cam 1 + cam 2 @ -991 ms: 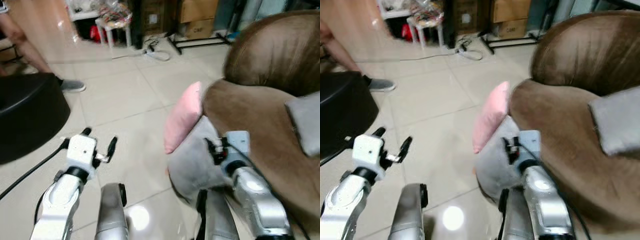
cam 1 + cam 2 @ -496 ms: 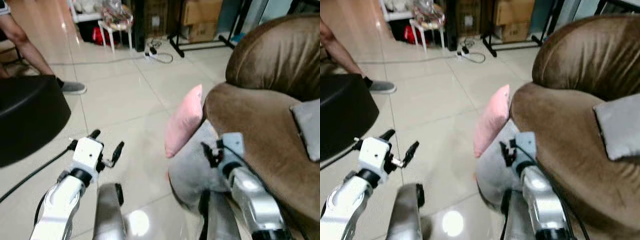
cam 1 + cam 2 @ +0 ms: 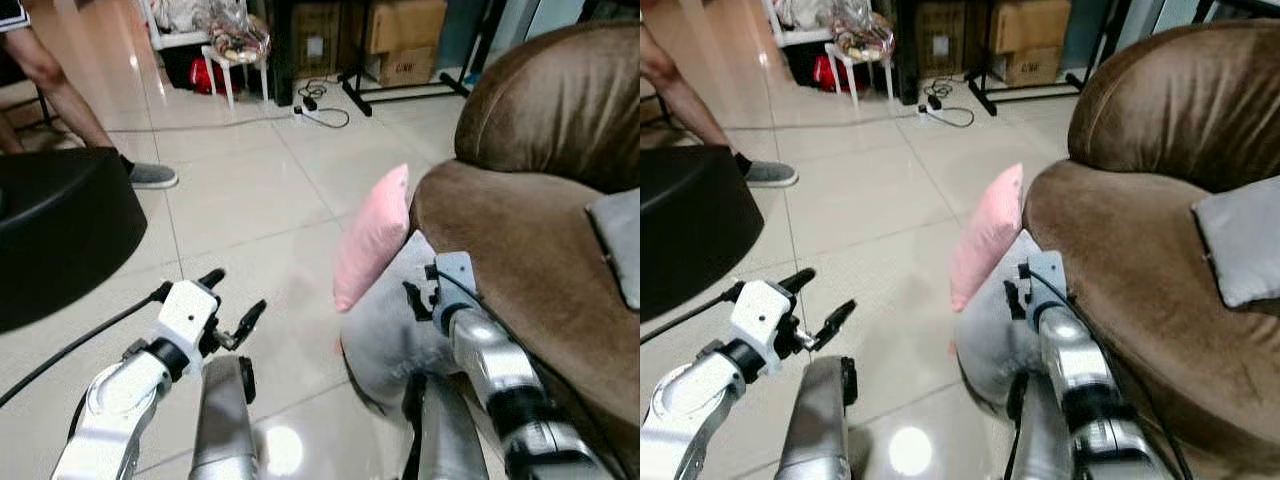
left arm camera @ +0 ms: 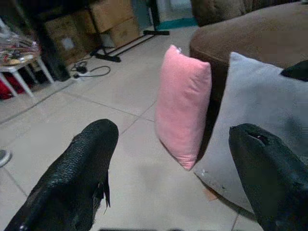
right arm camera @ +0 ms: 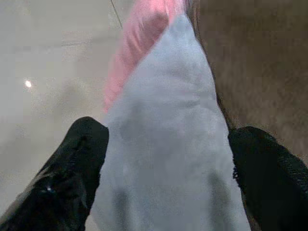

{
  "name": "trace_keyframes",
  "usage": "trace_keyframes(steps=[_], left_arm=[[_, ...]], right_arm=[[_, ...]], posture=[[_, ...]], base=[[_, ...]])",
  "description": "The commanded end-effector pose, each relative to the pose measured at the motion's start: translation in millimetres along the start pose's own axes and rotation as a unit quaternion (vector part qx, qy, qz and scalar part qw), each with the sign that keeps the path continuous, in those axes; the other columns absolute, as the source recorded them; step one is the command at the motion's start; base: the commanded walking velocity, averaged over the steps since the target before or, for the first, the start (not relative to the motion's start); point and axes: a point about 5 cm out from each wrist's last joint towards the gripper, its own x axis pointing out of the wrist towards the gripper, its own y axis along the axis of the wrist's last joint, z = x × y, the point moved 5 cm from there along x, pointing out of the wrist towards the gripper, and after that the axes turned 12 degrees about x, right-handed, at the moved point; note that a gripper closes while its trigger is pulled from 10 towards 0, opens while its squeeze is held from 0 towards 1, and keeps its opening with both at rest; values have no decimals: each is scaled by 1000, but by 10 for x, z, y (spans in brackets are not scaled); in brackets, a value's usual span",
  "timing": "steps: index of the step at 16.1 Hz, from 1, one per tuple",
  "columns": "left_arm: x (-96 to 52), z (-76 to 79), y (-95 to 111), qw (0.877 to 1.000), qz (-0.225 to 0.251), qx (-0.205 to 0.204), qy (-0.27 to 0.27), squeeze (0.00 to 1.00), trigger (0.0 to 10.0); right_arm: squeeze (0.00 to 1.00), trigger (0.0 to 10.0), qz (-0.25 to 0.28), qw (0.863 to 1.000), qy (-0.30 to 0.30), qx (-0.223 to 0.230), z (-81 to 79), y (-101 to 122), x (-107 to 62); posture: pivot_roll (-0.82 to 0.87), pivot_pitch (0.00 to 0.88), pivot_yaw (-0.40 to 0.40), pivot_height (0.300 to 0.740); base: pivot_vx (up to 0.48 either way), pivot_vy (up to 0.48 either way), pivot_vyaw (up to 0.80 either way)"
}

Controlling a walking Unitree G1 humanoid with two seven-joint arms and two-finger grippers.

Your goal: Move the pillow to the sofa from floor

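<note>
The grey pillow (image 3: 385, 320) stood on its edge on the floor (image 3: 260, 200), leaning against the front of the brown sofa (image 3: 520, 250), its long axis running up from the tiles toward the seat. A pink pillow (image 3: 372, 238) stood just beside it on the far side, also propped against the sofa and touching the grey one.

The right end effector (image 5: 168, 163) was the nearer of the two: it hung directly above the grey pillow's upper edge, fingers spread wide, one on each side of the cushion with the fabric between them but not yet pinched. Seen from the head, it sat right at the pillow's top, close to the sofa's edge. The left end effector (image 3: 232, 305) hovered over bare tiles well apart from both pillows, which lay ahead of it and toward the robot's right; its fingers were also spread wide and held nothing.

Another grey cushion (image 3: 1245, 245) already lay on the sofa seat. Farther out stood a round black stool (image 3: 60, 230), a person's leg and grey shoe (image 3: 152, 176), a small white table (image 3: 235, 55), cardboard boxes (image 3: 400, 40) and cables (image 3: 320, 105) on the floor.

The coming move probably turned on the right arm dropping slightly and closing across the pillow's thin side.
</note>
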Motion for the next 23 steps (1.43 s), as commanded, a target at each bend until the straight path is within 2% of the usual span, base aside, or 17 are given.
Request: trace_keyframes(steps=[1, 2, 4, 6, 10, 11, 12, 13, 17, 21, 23], left_arm=[[24, 40, 27, 1000, 8, 0, -17, 0, 10000], [33, 49, 32, 1000, 10, 0, -20, 0, 10000], [56, 89, 50, 999, 14, 0, -39, 0, 10000], [42, 123, 48, 998, 11, -1, -64, 0, 10000], [19, 162, 43, 995, 10, -5, -97, 0, 10000], [18, 178, 37, 994, 9, -6, -110, 0, 10000], [19, 180, 36, 993, 9, -6, -115, 0, 10000], [17, 179, 34, 993, 8, -7, -121, 0, 10000], [-7, 228, 11, 988, 0, -24, -154, 0, 10000], [-2, 223, 1, 988, -2, -28, -154, 0, 10000], [-6, 273, -25, 987, -3, -39, -159, 0, 10000]], right_arm=[[624, 10000, -24, 999, -28, 1, 132, -144, 30], [0, 10000, -29, 999, -38, -6, 167, -166, 38], [0, 10000, -52, 996, -69, -17, 294, -274, 53], [0, 10000, -80, 993, -81, 29, 354, -410, 42], [0, 10000, -59, 993, -95, 31, 381, -368, 54], [0, 3765, -64, 993, -93, 19, 337, -389, 60], [0, 627, -65, 994, -90, 23, 313, -396, 65], [0, 0, -65, 994, -83, 30, 266, -402, 72], [0, 0, -71, 995, -63, 31, 157, -440, 78], [0, 0, -73, 995, -59, 26, 124, -455, 80], [0, 0, -81, 995, -53, 15, 95, -514, 69]], posture=[[114, 0, -12, 476], [116, 0, -9, 476], [125, 0, 6, 476], [128, 0, 17, 476], [129, 0, 45, 476], [128, 0, 48, 476], [128, 0, 49, 476], [130, 0, 49, 476], [130, 0, 48, 476], [120, 0, 48, 476], [109, 0, 34, 476]], base=[[0, 0, 0], [0, 0, 0], [0, 0, 0], [0, 0, 0], [0, 0, 0], [0, 0, 0], [0, 0, 0], [0, 0, 0], [0, 0, 0], [0, 0, 0], [0, 0, 0]])
